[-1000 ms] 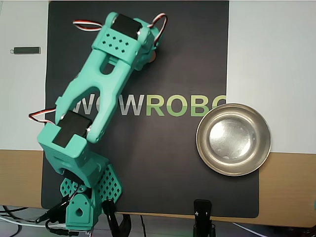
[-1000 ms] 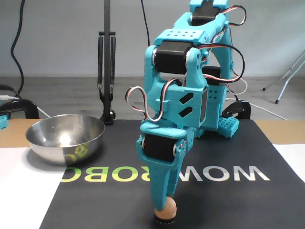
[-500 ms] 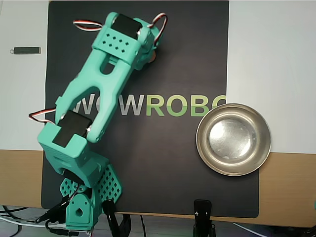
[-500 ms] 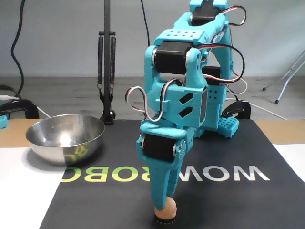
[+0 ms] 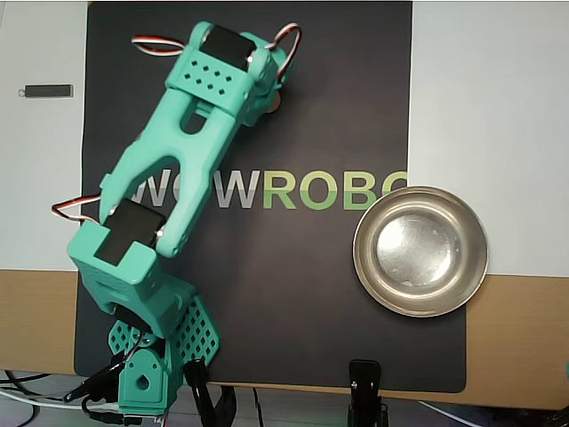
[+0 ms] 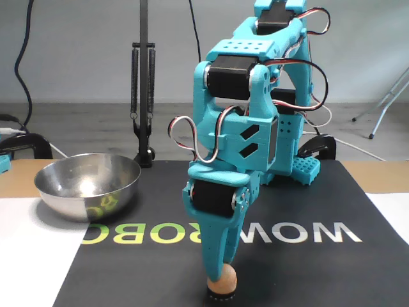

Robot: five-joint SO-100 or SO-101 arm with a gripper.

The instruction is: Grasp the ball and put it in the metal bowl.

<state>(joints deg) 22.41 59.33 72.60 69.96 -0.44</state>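
1. Black mat (image 5: pixel 293 294), printed with white and green lettering, covers a table (image 5: pixel 498 107) whose surface is white at the far side and wood-toned near the arm's base in the overhead view.
2. Turquoise arm (image 5: pixel 191 133) reaches from the mat's near left corner toward its far edge, in the overhead view.
3. Gripper (image 6: pixel 217 272) points straight down, its tips at the top of the ball (image 6: pixel 222 281); whether the jaws clasp the ball cannot be told.
4. Ball rests on the mat close to its far edge; overhead, only a sliver shows (image 5: pixel 274 105) beside the wrist.
5. Metal bowl (image 5: pixel 420 251) stands empty at the mat's right edge in the overhead view, overlapping onto the table, well apart from the ball.
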